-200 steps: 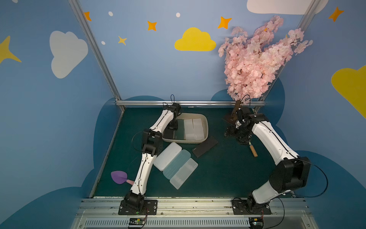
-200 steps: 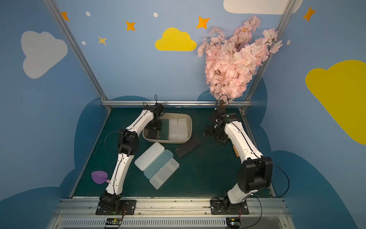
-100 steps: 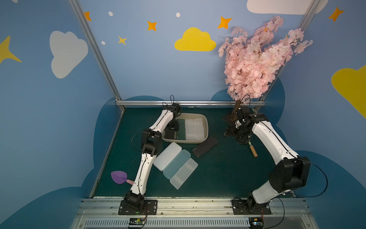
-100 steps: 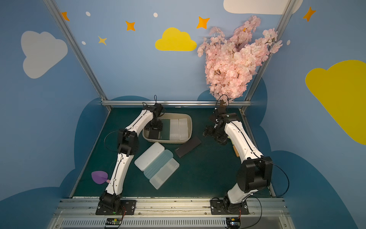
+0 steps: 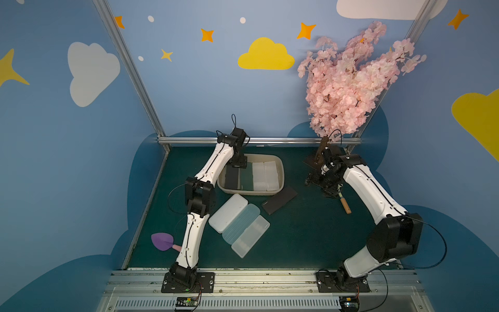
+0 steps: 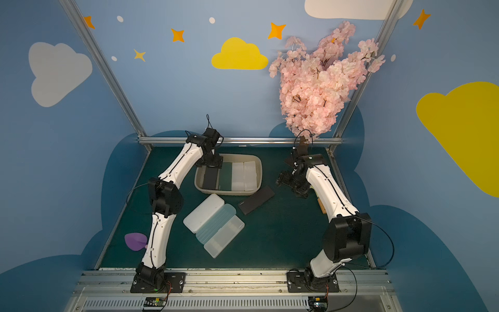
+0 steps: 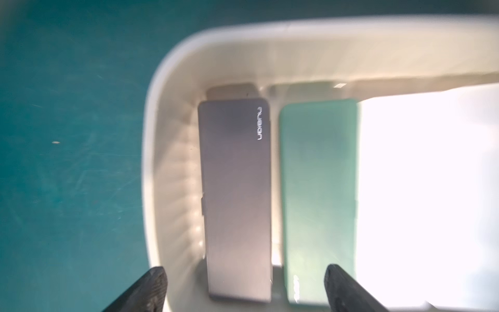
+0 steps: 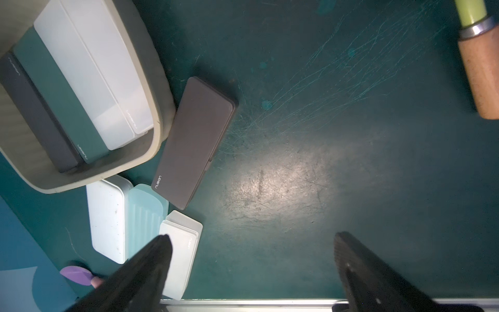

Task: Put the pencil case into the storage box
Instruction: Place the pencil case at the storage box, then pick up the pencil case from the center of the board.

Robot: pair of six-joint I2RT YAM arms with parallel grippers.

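The beige storage box [image 5: 282, 173] [image 6: 260, 173] stands at the back middle of the green table. A dark grey pencil case [image 5: 232, 178] [image 7: 235, 194] lies flat at its left end, beside a green case [image 7: 318, 194] and two white cases [image 5: 266, 175]. My left gripper [image 5: 237, 163] [image 7: 244, 272] hangs just above the grey case's far end, open, its fingers apart from the case. My right gripper [image 5: 313, 179] [image 8: 251, 237] hovers open over bare table to the right of the box, holding nothing.
A second dark grey case [image 5: 279, 200] [image 8: 194, 140] lies against the box's front right corner. White, blue and clear cases [image 5: 239, 225] lie side by side nearer the front. A wooden-handled tool [image 5: 345, 206], a purple scoop [image 5: 162, 241] and a pink blossom tree [image 5: 348, 81] stand around.
My left gripper's jaws have spread wide, and the dark grey case now lies free on the box floor. The right arm has not moved.
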